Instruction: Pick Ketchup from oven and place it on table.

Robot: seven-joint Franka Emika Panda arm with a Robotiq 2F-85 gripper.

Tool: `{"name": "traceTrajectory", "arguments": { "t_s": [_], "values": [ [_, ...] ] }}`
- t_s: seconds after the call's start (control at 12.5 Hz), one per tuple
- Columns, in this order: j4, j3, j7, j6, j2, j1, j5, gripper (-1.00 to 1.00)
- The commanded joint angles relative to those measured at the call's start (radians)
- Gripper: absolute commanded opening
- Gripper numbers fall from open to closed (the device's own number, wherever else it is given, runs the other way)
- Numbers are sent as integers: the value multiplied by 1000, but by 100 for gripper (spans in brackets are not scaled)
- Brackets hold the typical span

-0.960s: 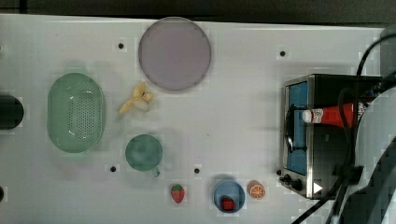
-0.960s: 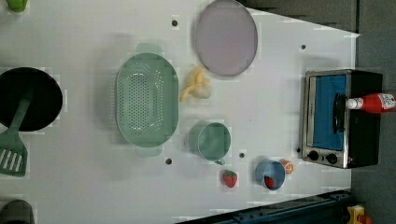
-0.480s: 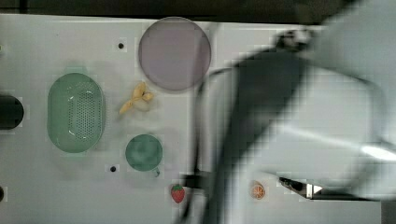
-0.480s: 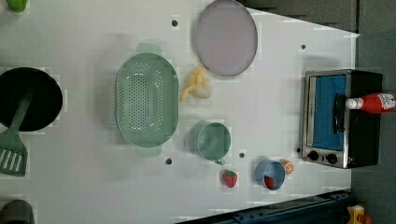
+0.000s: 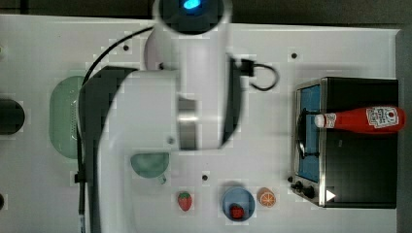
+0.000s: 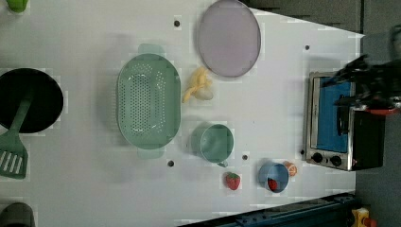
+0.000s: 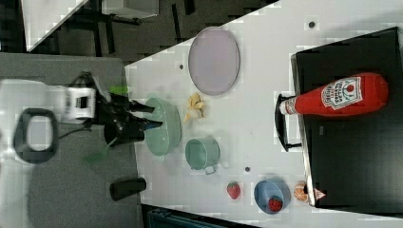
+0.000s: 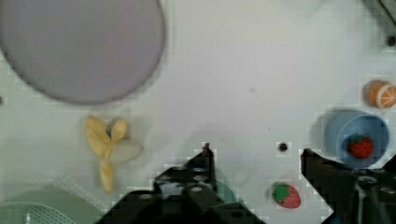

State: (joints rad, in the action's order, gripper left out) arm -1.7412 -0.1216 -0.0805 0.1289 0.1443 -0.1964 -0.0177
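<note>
The ketchup bottle (image 5: 362, 120) lies on its side on top of the oven (image 5: 359, 165), near one end of the counter (image 5: 272, 48). The hand (image 8: 254, 161), wide open and empty, hovers over mid-counter; the approach is still ahead: cross to the oven and straddle the bottle.

ketchup (image 5: 362, 120) atop oven (image 5: 359, 184), oven on table (image 5: 272, 58)
</note>
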Motion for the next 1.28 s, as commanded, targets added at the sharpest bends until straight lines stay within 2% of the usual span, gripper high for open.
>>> {"name": "traceTrajectory", "arguments": {
  "t_s": [0.08,0.4,0.64,0.72,0.96,1.12,1.28],
  "values": [
    [-143,-40,11,110,-11,39,17,27],
    [-392,-59,11,404,15,40,17,27],
    [-492,-59,6,597,79,41,16,27],
    [-506,-58,-1,646,107,40,14,33],
    [-519,-58,-5,718,185,40,13,96],
    [-517,-57,-6,745,195,38,13,100],
    [-509,-57,-27,738,150,38,13,100]
  ]
}}
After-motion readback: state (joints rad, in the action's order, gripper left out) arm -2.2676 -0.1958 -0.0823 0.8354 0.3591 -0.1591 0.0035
